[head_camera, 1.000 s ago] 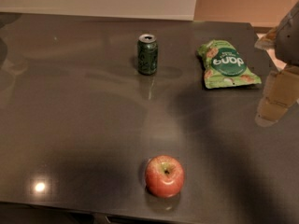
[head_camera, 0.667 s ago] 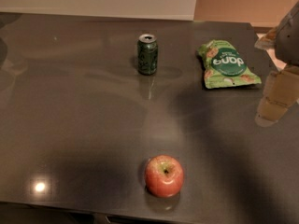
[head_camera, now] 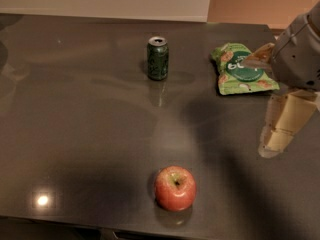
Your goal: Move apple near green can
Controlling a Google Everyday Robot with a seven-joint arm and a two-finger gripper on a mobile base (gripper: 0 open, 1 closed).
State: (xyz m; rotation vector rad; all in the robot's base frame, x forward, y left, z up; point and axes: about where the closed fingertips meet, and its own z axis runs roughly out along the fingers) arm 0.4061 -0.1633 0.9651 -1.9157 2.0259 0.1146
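Note:
The red apple point(head_camera: 175, 188) with a yellowish patch around its stem sits upright near the front edge of the dark table point(head_camera: 85, 119), at the middle. The dark green can point(head_camera: 158, 58) with a silver top stands upright at the back middle, far behind the apple. My gripper point(head_camera: 278, 138) hangs at the right edge of the view, above the table, well to the right of the apple and the can and touching neither. It holds nothing that I can see.
A flat light-green snack bag point(head_camera: 241, 69) lies at the back right, just left of my arm's grey wrist point(head_camera: 299, 54). The table's front edge runs just below the apple. A pale wall stands behind the table.

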